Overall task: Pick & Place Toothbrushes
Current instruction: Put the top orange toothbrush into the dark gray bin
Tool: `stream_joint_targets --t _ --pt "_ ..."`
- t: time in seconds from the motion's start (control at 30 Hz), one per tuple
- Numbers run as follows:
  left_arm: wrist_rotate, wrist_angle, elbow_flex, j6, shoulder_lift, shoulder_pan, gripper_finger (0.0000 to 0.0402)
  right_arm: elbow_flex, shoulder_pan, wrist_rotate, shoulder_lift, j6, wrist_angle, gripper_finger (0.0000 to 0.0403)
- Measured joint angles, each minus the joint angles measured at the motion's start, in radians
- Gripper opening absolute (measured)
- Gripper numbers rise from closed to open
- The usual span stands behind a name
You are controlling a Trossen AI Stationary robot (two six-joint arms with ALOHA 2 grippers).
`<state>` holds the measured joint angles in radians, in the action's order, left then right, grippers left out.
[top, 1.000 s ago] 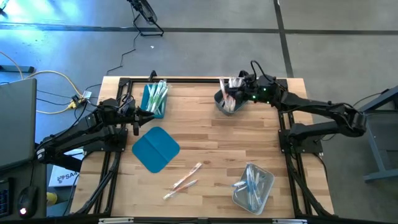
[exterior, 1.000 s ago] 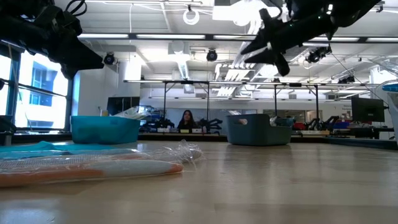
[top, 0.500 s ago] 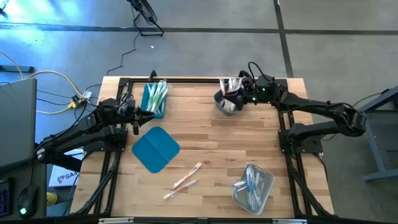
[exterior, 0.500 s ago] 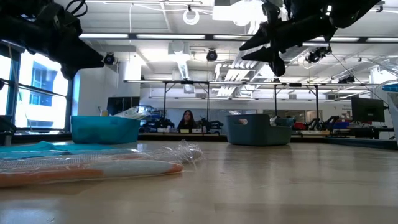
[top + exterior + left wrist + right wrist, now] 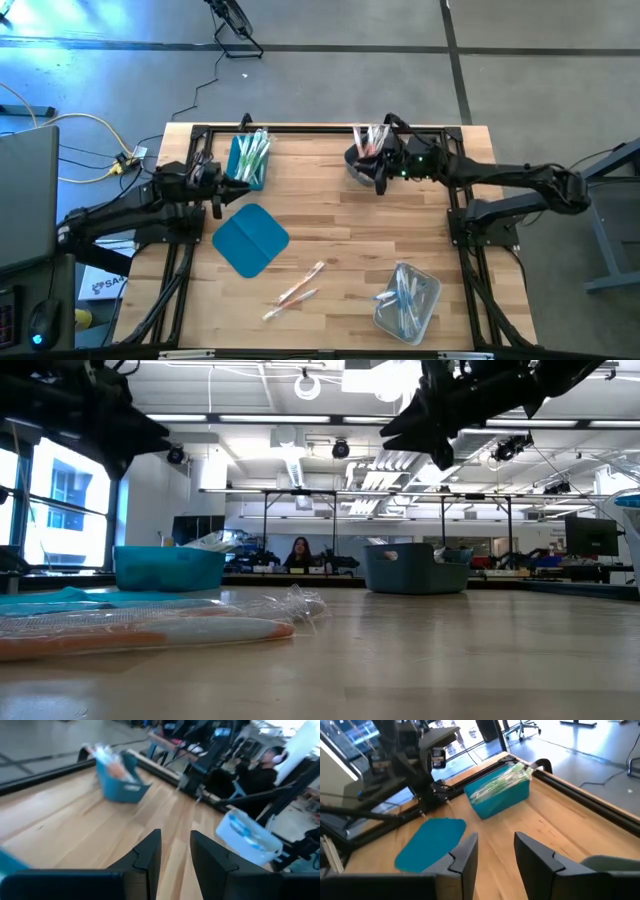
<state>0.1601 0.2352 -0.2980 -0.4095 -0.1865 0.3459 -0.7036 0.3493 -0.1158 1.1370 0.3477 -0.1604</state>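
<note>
Green toothbrushes stand in the teal bin (image 5: 248,158) at the far left, and pink ones (image 5: 372,135) in the grey bin (image 5: 362,165) at the far middle. Blue ones lie in the clear bin (image 5: 407,300) near the right front. Two loose toothbrushes (image 5: 297,288) lie on the wood by the near edge. My left gripper (image 5: 236,184) hovers open just near of the teal bin, empty. My right gripper (image 5: 381,178) hangs open at the grey bin's right near side, above the table; in its wrist view nothing lies between the fingers (image 5: 465,857).
A flat teal lid (image 5: 250,240) lies on the table between the teal bin and the loose toothbrushes. A black frame rail (image 5: 300,128) runs along the far edge. Bare wood (image 5: 330,215) spans the middle. A person (image 5: 300,552) sits far behind the table.
My right gripper has swung from above the grey bin's far part toward the table's near edge, rolling about its own axis, and stays open and empty. The bins and toothbrushes have kept their places.
</note>
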Motion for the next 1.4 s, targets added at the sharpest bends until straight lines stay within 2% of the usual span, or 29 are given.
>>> stream_joint_targets --t 0.27,0.67,0.8,1.03,1.4 --pt "-0.204 -0.092 -0.001 0.007 -0.116 -0.223 0.0099 0.0 -0.095 0.072 0.0 -0.039 0.0 0.012" --pt "-0.503 -0.253 -0.004 -0.038 -0.444 -0.541 0.0099 0.0 -0.116 0.073 0.0 -0.031 0.015 0.012" --pt "-0.563 -0.251 -0.034 -0.093 -0.52 -0.619 0.0099 0.0 -0.116 0.073 0.0 -0.032 0.049 0.012" --pt "-0.669 -0.25 -0.145 -0.097 -0.639 -0.734 0.0099 0.0 -0.116 0.073 0.0 -0.032 0.056 0.012" --pt "-0.722 -0.18 -0.388 -0.139 -0.888 -0.82 0.0099 0.0 -0.116 0.073 0.0 -0.092 0.066 0.012"
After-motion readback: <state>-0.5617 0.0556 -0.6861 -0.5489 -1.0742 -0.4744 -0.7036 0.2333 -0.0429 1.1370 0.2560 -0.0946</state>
